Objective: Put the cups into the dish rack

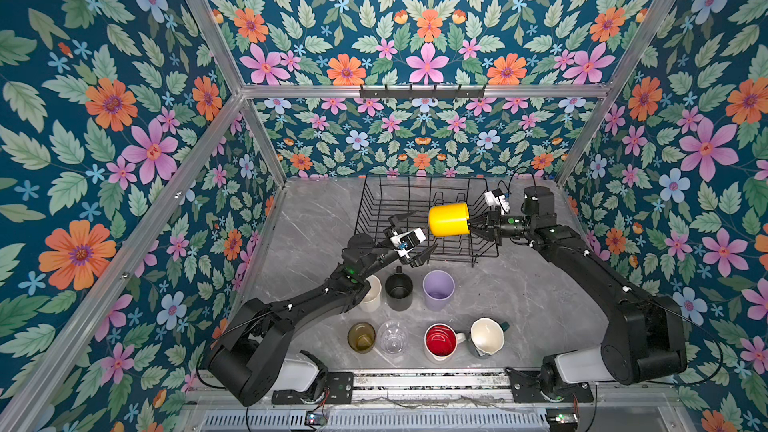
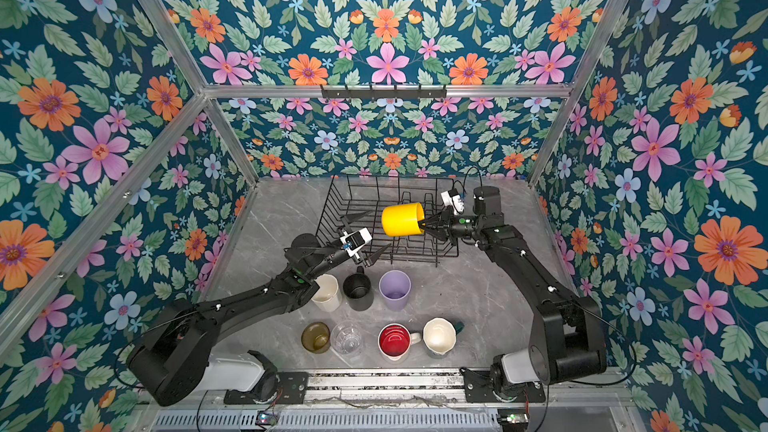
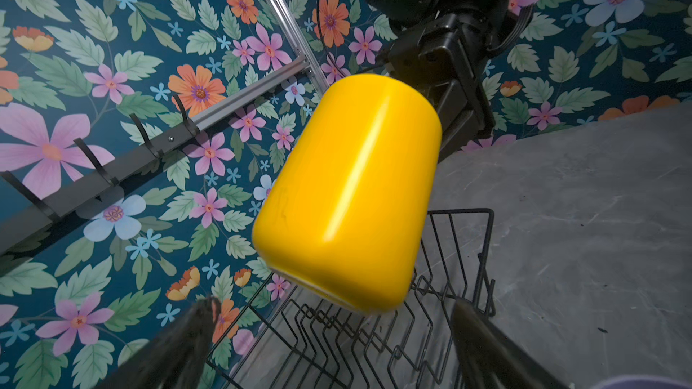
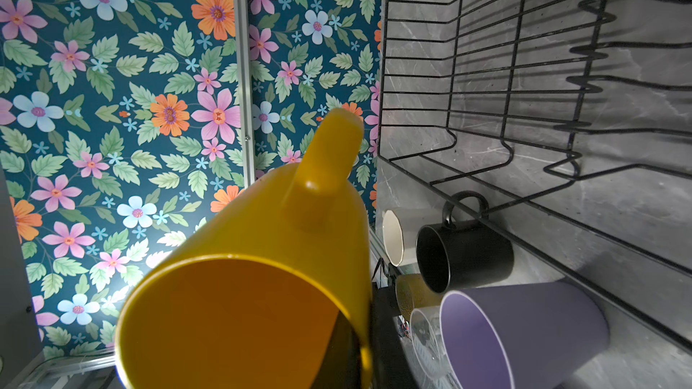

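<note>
The right gripper (image 1: 473, 224) is pinching the yellow mug (image 1: 449, 220) over the bare dish rack (image 1: 374, 201), left gripper (image 1: 419, 233) gaping, seven cups (image 1: 399, 290) waiting.

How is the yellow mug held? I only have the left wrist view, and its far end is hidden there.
Observer: The right gripper pinches the yellow mug by its rim, the wall between its jaws.
Operator: Does it have a handle?
Observer: Yes; the handle shows in the right wrist view.
Operator: Any cups outside the rack?
Observer: Seven cups sit on the table, in front of the dish rack.
</note>
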Motion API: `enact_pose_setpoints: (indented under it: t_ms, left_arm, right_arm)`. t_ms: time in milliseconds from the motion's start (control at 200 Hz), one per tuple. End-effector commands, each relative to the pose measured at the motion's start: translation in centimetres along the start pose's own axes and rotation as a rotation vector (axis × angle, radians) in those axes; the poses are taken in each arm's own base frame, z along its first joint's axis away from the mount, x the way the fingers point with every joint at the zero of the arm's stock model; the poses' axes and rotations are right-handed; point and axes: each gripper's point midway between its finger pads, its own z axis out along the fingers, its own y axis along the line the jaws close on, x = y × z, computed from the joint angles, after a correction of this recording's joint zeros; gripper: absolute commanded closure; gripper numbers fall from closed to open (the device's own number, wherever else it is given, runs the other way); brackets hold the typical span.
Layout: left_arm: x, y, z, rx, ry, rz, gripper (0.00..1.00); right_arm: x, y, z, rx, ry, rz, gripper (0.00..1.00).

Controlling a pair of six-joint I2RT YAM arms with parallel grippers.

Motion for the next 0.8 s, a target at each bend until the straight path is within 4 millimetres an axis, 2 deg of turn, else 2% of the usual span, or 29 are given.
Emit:
enact_pose_setpoints:
  t_ms: [0, 170, 360, 525, 795]
  left_arm:
    - [-2.2, -0.2, -0.3, 0.042, -0.126, 0.068, 0.01]
    - [-3.3, 0.0, -1.1, 0.106, -0.239, 0.052, 0.02]
    - [-3.3, 0.1, -1.1, 0.138, -0.268, 0.043, 0.03]
    - [-3.1, -0.7, -1.0, 0.203, -0.276, 0.033, 0.03]
    - [-3.4, -0.9, -1.0, 0.243, -0.293, 0.022, 0.05]
  right_arm:
    - [0.7, 2.0, -0.2, -0.072, 0.045, -0.055, 1.00]
    - [1.4, 1.9, -0.3, -0.079, 0.077, -0.048, 1.00]
    - [2.5, 2.0, -0.3, -0.082, 0.112, -0.048, 1.00]
    - [3.0, 2.3, 0.0, -0.086, 0.129, -0.059, 1.00]
    - [4.1, 2.4, 1.5, -0.088, 0.185, -0.063, 1.00]
